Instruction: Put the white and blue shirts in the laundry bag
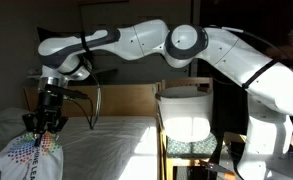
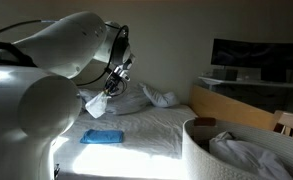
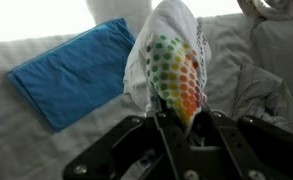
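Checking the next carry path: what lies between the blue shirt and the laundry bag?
Only bare bed sheet, seen in an exterior view, separates the blue shirt from the laundry bag.

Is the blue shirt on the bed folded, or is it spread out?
Folded: the blue shirt lies as a compact flat rectangle on the bed, with no sleeves showing.

No legible text (white shirt (image 3: 171, 75) print blurred).
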Robot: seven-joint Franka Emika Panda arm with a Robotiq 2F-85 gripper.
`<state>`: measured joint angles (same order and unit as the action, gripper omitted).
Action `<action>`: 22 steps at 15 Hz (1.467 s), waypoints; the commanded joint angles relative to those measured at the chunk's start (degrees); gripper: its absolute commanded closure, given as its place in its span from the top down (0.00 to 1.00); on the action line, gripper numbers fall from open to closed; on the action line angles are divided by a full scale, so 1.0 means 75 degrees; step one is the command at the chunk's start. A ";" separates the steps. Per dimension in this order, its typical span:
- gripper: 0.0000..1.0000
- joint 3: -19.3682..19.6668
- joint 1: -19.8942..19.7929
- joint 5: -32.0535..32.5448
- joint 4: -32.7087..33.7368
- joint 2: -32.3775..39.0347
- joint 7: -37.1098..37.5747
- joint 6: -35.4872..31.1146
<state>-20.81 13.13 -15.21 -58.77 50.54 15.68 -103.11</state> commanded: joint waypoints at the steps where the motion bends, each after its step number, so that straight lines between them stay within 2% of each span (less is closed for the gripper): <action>1: 0.12 0.0039 -0.0343 0.0020 -0.0459 -0.0883 -0.0147 0.0042; 8: 0.13 0.0574 -0.0740 0.0122 -0.0958 -0.2111 0.0202 -0.0311; 10: 0.12 0.0623 -0.0701 0.0086 -0.0969 -0.2343 0.0104 -0.0320; 12: 0.12 0.0416 -0.0458 0.0106 -0.0882 -0.2637 -0.0246 -0.0296; 13: 0.28 0.0556 -0.0608 0.0051 -0.0345 -0.1994 -0.0060 -0.0080; 16: 0.28 0.0463 -0.0340 0.0051 -0.0425 -0.2359 -0.0074 -0.0080; 17: 0.12 0.0463 -0.0311 0.0051 -0.0454 -0.2395 -0.0073 -0.0080; 22: 0.12 0.0769 -0.0573 -0.0003 -0.0172 -0.2105 0.0131 0.0059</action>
<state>-16.10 10.40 -14.84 -61.91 33.60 15.29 -103.66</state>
